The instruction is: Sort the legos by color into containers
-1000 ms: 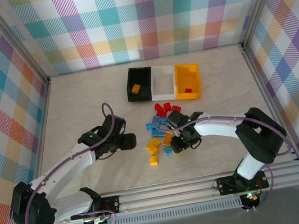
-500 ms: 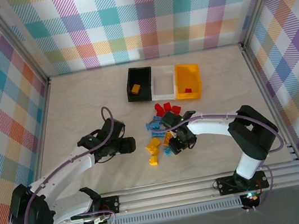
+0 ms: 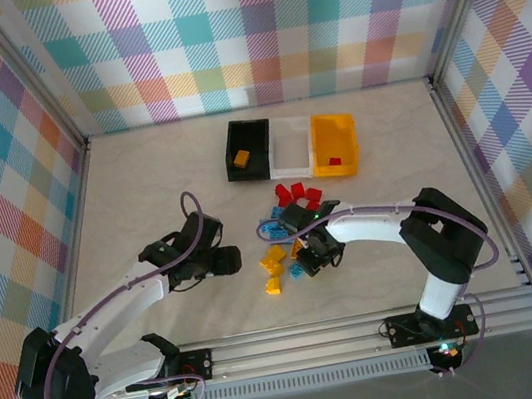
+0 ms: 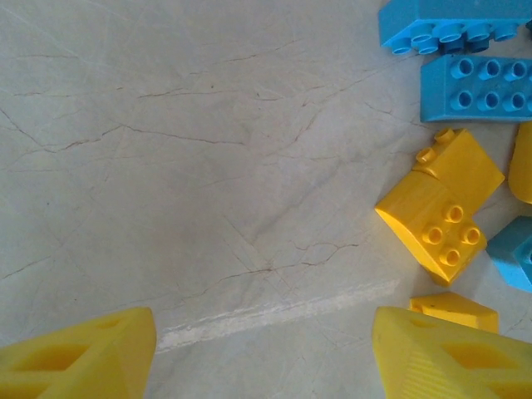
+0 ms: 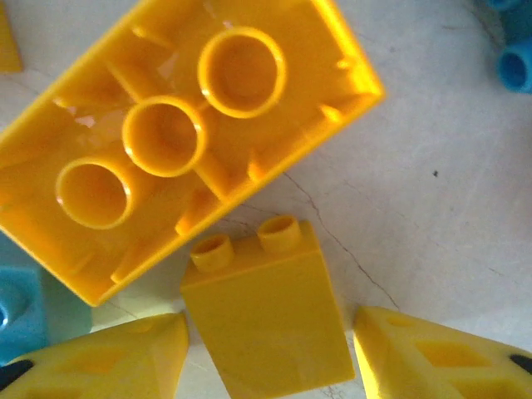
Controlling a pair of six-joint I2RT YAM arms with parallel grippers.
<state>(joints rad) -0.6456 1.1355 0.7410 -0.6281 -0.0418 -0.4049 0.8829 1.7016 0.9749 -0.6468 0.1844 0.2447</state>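
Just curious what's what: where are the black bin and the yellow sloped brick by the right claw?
black bin (image 3: 250,129), top view, its far wall.
yellow sloped brick (image 5: 266,324), right wrist view, its smooth slope.

Broad bare bench (image 3: 141,179) is left open along the left side and far edge, whereas the middle is crowded by clustered legos (image 3: 273,257), with the containers (image 3: 341,127) set just beyond them.
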